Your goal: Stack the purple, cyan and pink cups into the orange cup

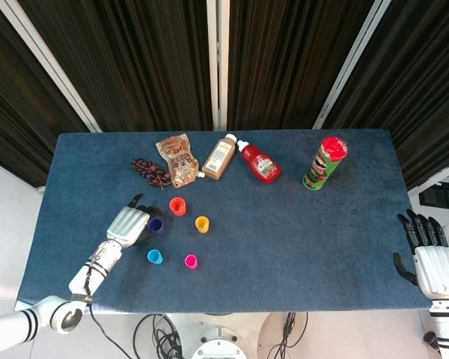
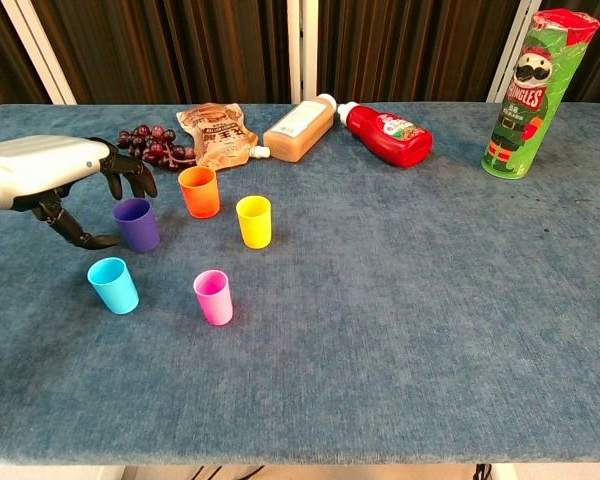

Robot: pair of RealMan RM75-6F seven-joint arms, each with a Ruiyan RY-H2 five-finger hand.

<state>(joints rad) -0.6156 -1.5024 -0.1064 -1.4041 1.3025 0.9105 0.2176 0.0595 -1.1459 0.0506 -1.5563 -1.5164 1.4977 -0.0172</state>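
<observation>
Left hand (image 2: 75, 175) hovers at the purple cup (image 2: 137, 224), its fingers spread and curved around the cup's far and left sides, holding nothing as far as the chest view shows; whether any fingertip touches the rim I cannot tell. The purple cup stands upright near the left side of the counter (image 1: 322, 239), with the orange cup (image 2: 199, 191) just beside it toward the back, the cyan cup (image 2: 114, 285) near it toward the front edge, and the pink cup (image 2: 214, 297) a little further right. All look like small, thin, light plastic cups with smooth tapered walls, so they are likely stiff enough to pinch but easy to tip or let slip; a hold across the rim, thumb on one side and fingers on the other, seems safest. A yellow cup (image 2: 254, 221) stands near the orange one and could be knocked on the way over. Behind the cups lie grapes (image 2: 150, 141), a pouch (image 2: 217, 133), a bottle (image 2: 300, 128) and a ketchup bottle (image 2: 387, 133), so room at the back is tight. To the right the counter is open cloth, with a chips can (image 2: 525, 95) standing far off. Right hand (image 1: 432, 258) rests off the counter's right edge, fingers apart, holding nothing.
</observation>
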